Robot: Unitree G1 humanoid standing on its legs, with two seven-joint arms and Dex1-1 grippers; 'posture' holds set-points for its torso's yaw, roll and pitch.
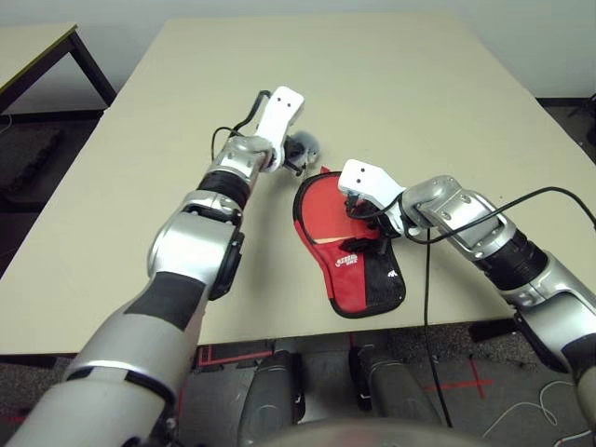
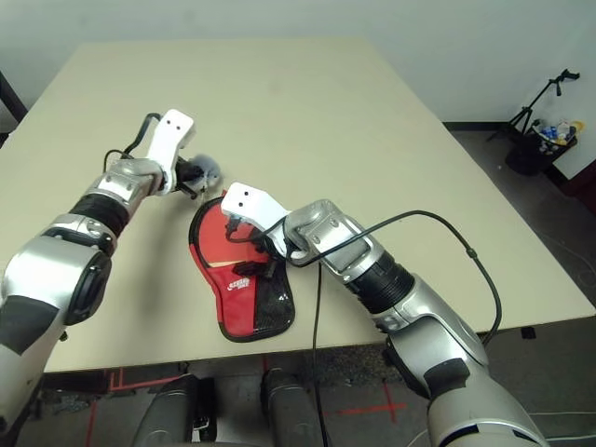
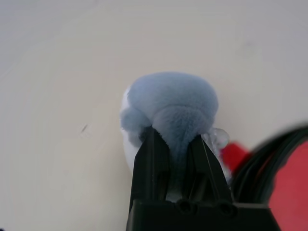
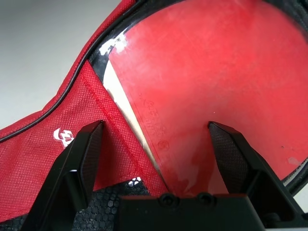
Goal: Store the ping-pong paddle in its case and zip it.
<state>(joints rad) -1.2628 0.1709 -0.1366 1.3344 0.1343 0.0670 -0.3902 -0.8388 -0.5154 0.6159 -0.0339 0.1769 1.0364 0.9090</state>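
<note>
Grey and fluffy, a small rounded plush toy is held up off the beige table [image 1: 391, 102] with the left gripper [image 3: 175, 144] clenched on it, its two black fingers [image 3: 153, 149] pinching the soft material just beyond the round end of the case. To the right of it, the paddle-shaped red fabric case [image 1: 358, 270] with black edging and a small white logo is lying flat near the table's front edge, its clear-windowed front lying over the paddle. Inside it, the round red-rubber-faced ping-pong paddle [image 4: 211, 82] is lying in the head of the case, with black zipper edging curving around its rim; the handle is hidden under the fabric. Farther right, the right gripper [image 4: 159, 139] is hovering over the paddle and the case's front with its fingers spread wide, grasping nothing.

Judging by this layout, the paddle appears to be seated and the zipping is not yet done. The risk lies in the unzipped front: if the right gripper is closing on the paddle as well as the fabric, it could drag the paddle back out. The left gripper is holding the plush toy rather than the case, so a pull on the zipper could slide the whole case toward the table's edge.
</note>
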